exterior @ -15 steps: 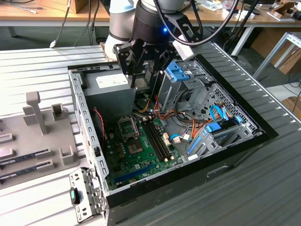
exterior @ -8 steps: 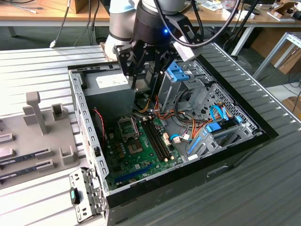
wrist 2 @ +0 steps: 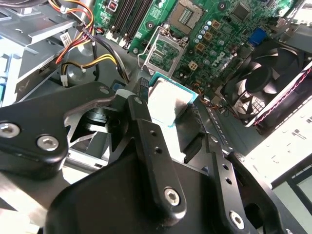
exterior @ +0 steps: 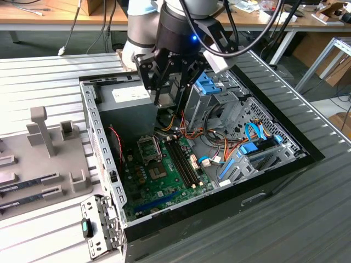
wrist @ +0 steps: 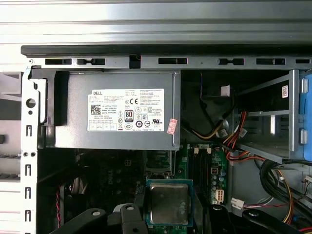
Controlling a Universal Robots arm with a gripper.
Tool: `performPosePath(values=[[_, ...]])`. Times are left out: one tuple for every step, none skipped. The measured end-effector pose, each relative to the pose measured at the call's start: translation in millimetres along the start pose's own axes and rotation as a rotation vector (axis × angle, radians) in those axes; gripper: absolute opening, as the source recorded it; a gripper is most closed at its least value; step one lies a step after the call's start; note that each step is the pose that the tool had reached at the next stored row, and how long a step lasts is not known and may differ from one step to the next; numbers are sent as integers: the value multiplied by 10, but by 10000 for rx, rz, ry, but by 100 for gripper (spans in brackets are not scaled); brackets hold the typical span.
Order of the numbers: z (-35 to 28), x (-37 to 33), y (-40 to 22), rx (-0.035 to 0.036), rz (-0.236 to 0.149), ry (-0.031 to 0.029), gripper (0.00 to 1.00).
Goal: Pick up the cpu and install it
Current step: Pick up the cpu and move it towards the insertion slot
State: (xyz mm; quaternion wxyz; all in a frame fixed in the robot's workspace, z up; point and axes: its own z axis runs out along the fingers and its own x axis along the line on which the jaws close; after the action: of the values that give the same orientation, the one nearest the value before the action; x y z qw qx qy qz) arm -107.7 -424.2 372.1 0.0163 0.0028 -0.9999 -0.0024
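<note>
The cpu (wrist: 168, 201), a flat square chip with a silver-grey top and a thin green rim, hangs level between my gripper's (wrist: 169, 209) two black fingers (wrist: 141, 207), which are shut on its opposite edges. In the second wrist view the cpu (wrist 2: 168, 101) sits in the gripper (wrist 2: 169, 108) above and short of the open socket (wrist 2: 165, 50) on the green motherboard. In the exterior view the gripper (exterior: 166, 100) hovers inside the open computer case, above the socket (exterior: 148, 148) and close to the power supply.
A grey power supply (wrist: 117, 109) stands just beyond the socket. Memory slots (exterior: 184, 161), coloured cables (exterior: 219, 145) and a drive cage (exterior: 219, 104) crowd the exterior view's right. A black fan (wrist 2: 265, 80) sits beside the board. A grey fixture tray (exterior: 49, 164) lies outside the case.
</note>
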Motion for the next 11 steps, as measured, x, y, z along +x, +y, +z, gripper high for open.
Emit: performPosePath(values=[[1,0,-4,0,0,0,47],[2,0,-10,-1,0,0,47],[3,-1,-13,0,0,0,47],[5,-1,-22,0,0,0,47],[6,-1,-26,-1,0,0,47],[6,-2,-30,0,0,0,47],[7,-2,-35,0,0,0,47],[8,-2,-39,0,0,0,47],[9,-2,-45,0,0,0,47],[11,-3,-52,0,0,-1,47],[13,-3,-60,-1,0,0,47]])
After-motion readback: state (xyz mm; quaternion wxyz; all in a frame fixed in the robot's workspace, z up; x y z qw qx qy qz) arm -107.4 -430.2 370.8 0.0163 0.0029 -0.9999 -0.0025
